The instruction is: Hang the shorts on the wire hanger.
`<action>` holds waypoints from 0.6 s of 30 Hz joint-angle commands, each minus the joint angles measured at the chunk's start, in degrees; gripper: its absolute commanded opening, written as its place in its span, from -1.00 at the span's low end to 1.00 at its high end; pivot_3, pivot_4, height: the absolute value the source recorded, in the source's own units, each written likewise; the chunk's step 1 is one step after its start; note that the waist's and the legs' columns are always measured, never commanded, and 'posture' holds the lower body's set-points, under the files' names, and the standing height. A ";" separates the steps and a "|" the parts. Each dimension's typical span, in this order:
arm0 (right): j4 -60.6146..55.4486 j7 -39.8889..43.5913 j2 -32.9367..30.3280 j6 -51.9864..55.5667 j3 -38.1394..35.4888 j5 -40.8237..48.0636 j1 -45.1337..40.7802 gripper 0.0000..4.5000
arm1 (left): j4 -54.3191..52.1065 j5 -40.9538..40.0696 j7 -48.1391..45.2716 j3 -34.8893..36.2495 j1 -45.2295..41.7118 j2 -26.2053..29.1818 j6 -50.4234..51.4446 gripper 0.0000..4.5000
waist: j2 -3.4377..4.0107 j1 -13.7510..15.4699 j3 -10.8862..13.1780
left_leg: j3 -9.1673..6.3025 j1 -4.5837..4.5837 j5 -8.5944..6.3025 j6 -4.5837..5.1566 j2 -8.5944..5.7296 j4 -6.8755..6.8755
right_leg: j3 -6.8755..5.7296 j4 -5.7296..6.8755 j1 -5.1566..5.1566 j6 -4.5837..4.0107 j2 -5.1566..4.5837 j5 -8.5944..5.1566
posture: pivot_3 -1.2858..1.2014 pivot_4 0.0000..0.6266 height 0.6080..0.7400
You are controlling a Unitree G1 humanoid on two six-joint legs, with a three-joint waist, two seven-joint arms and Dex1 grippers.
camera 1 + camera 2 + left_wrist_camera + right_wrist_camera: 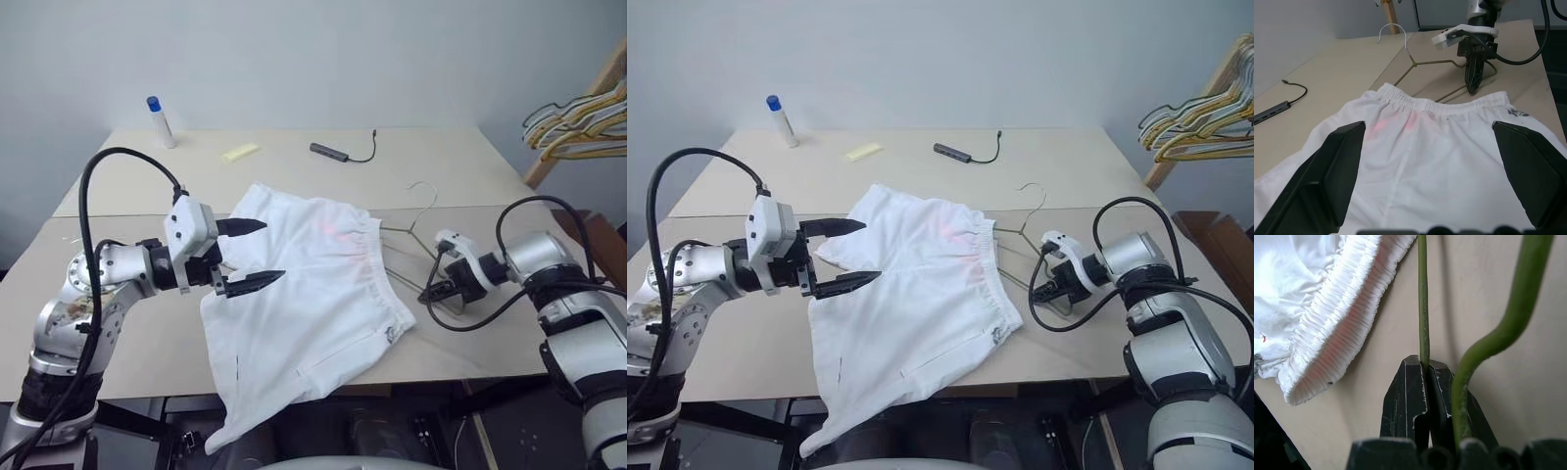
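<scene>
Right gripper point(1424, 377) pinches the wire hanger point(1422, 308) thinly, left gripper point(251, 255) gapes above the shorts point(313, 294); wire may slip sideways when lifted.

Both head views look forward and down over the beige table point(470, 176). The left wrist camera looks level between its spread black fingers point(1327, 171) across the white thin-cloth shorts point(1440, 161). The right wrist camera sits very close (fingertips pinching) to the thin grey-green wire hanger point(1422, 298), which the others share.
</scene>
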 commanded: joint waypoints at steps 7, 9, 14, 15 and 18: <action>-0.88 -2.84 -1.25 -0.38 -8.04 0.23 -1.63 -1.00 | 0.99 0.04 -1.30 -0.09 -2.52 0.42 -1.82 1.00 | 0.01 -0.26 -0.01 | 0.01 0.05 0.00 0.00 0.00 0.00 | -0.01 0.03 0.01 -0.03 0.01 -0.02 | 0.04 -0.98 1.00; -2.10 -2.99 -0.90 -0.42 -8.75 0.30 -2.48 -1.00 | 2.31 0.35 -2.00 -0.65 -3.93 0.37 -2.20 1.00 | 0.01 -0.51 -0.01 | 0.00 0.05 0.00 0.00 0.00 0.00 | -0.01 0.03 0.01 -0.03 0.02 -0.02 | 0.03 -0.98 1.00; -14.98 -5.80 -1.93 -3.78 -9.18 -1.22 -0.92 -1.00 | 5.56 1.43 -3.82 -1.50 -6.69 0.56 -3.94 1.00 | 0.04 -1.49 -0.02 | 0.00 -0.01 0.00 0.00 0.00 0.00 | -0.01 0.01 -0.01 0.00 0.01 -0.01 | 0.02 -1.00 1.00; -19.56 -6.41 -2.50 -4.28 -9.39 -1.27 0.17 -1.00 | 6.40 1.74 -4.25 -1.45 -7.35 0.75 -4.49 1.00 | 0.04 -1.57 -0.02 | 0.00 -0.05 0.00 0.00 0.00 0.00 | -0.01 0.01 -0.06 0.00 0.01 -0.01 | 0.02 -1.00 1.00; -33.35 -8.21 -4.14 -5.21 -10.55 -0.70 4.00 -1.00 | 9.96 2.40 -6.19 -0.94 -10.25 1.71 -6.72 1.00 | 0.04 -1.56 -0.02 | 0.00 -0.25 0.00 0.00 0.01 0.00 | -0.01 0.08 -0.33 0.01 0.02 0.00 | 0.01 -1.00 1.00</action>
